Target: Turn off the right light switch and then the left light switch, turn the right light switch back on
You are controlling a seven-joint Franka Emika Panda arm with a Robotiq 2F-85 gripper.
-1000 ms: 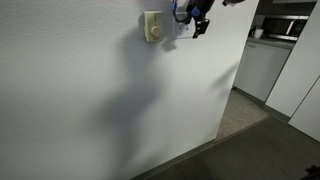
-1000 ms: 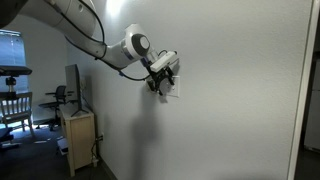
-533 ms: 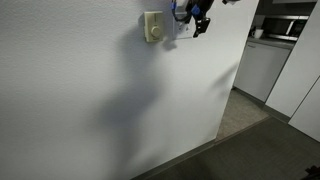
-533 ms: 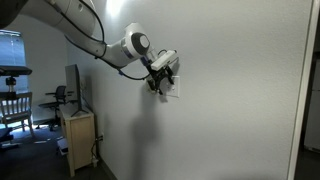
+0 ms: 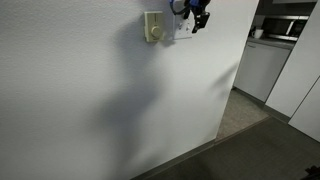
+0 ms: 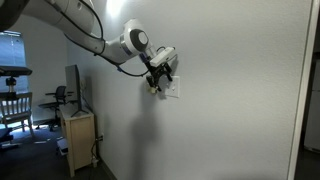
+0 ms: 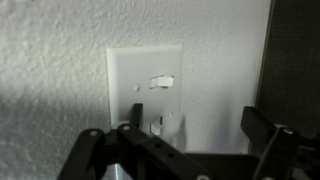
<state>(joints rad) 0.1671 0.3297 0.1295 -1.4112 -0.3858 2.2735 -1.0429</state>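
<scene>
Two light switches (image 7: 161,80) sit on one white wall plate (image 7: 125,65). Only the wrist view separates them, with the lower nub (image 7: 158,126) just beside a fingertip (image 7: 135,112). Which is right or left I cannot tell. One gripper (image 7: 198,122), jaws spread, faces the plate. One cream dial box (image 5: 152,27) hangs just beside it in an exterior view. Below them the wall (image 5: 100,100) is open, and its edge is near.

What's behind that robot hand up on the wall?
A white switch plate; the wrist view shows one switch clearly. The hand covers the plate's lower part, so that part is partly hidden.
</scene>
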